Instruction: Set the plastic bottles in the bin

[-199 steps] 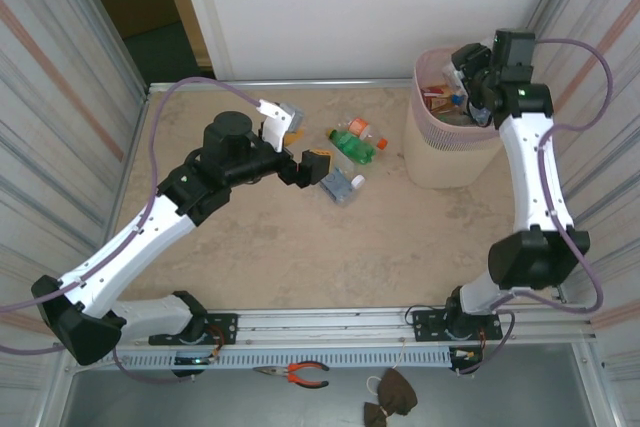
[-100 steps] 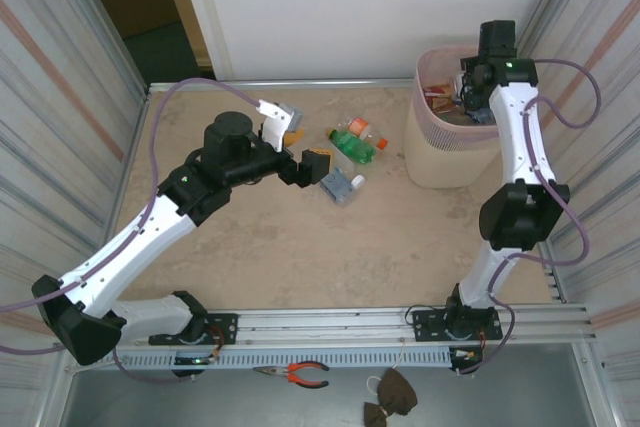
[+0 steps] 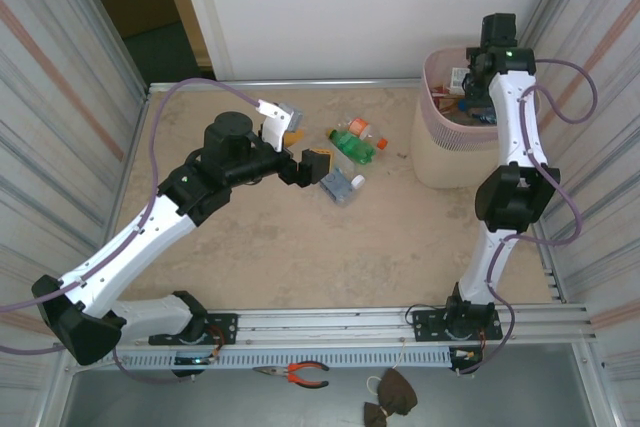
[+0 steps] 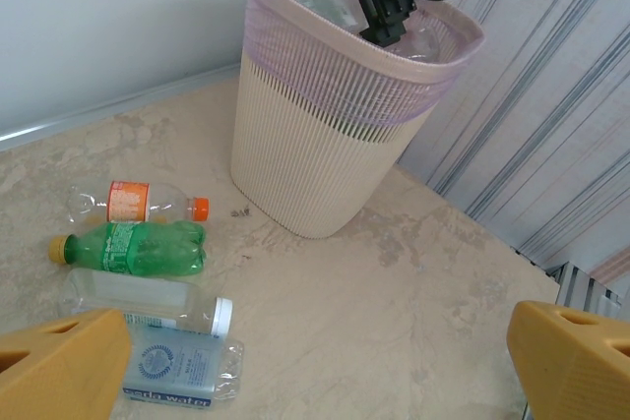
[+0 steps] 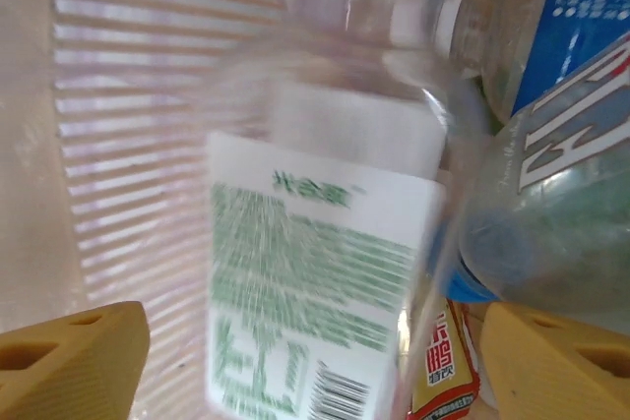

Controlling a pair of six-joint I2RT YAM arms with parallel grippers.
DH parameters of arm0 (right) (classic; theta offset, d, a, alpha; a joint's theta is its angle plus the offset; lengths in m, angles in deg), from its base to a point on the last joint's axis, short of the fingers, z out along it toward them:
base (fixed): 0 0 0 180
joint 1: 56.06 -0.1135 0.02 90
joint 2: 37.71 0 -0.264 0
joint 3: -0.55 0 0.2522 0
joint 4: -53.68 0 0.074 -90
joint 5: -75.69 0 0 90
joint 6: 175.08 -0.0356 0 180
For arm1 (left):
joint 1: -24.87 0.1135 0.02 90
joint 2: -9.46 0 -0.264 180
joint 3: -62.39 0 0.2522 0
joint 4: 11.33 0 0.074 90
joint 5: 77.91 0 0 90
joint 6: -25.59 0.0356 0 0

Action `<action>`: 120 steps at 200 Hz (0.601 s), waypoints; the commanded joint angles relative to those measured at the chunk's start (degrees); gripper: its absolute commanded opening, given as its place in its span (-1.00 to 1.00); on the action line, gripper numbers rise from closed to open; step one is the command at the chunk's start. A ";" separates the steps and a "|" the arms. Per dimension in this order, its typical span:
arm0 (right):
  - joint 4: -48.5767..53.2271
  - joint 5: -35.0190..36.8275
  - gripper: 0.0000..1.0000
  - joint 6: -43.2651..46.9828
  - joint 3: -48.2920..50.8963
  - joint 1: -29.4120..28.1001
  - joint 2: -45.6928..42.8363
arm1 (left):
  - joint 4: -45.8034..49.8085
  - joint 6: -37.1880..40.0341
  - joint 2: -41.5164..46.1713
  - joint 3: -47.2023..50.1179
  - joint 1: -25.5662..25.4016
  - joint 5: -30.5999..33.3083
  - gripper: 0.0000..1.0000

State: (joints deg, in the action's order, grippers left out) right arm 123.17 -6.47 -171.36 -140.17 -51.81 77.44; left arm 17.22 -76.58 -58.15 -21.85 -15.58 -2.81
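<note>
From above, your left gripper (image 3: 305, 145) hung spread and empty over the table, just beside the four plastic bottles (image 3: 348, 159) lying loose left of the bin (image 3: 450, 152). Your right gripper (image 3: 478, 95) was down inside the bin's mouth.

Through the left wrist, both orange fingers (image 4: 59, 361) sat at the frame's corners, wide apart, nothing between them. The green bottle (image 4: 138, 248) lay on its side touching the orange-capped bottle (image 4: 133, 202). Nearer you were a clear white-capped bottle (image 4: 148, 297) and a crumpled blue-labelled bottle (image 4: 177, 373).

All looked empty, so I judged them light, thin-walled and slick. They would likely roll or skid if nudged, and cave in under a hard squeeze. Your best hold was across the middle of the body, at the label, not on the tapering neck or cap.

Through the right wrist, the jaws stood parted with no hold on anything. Beyond them a clear bottle with a green-printed label (image 5: 325, 292) lay against a blue-labelled one (image 5: 551, 194), within the bin's mesh wall (image 5: 128, 145).
</note>
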 commanded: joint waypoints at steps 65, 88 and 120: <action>1.44 3.48 0.69 4.37 -1.31 0.70 -7.40 | 0.79 -0.46 -0.23 -0.16 0.37 1.18 0.97; -8.23 -2.25 0.53 15.06 1.72 0.50 -9.14 | 2.15 -0.56 -1.48 -1.10 0.37 1.10 0.91; -24.83 -16.66 0.38 33.71 10.01 0.60 -12.21 | 5.24 -0.87 -4.08 -3.14 0.37 2.04 0.84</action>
State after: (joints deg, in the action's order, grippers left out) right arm 111.10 -12.24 -153.88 -134.57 -51.20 67.47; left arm 19.23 -76.73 -60.44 -22.26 -15.58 -2.22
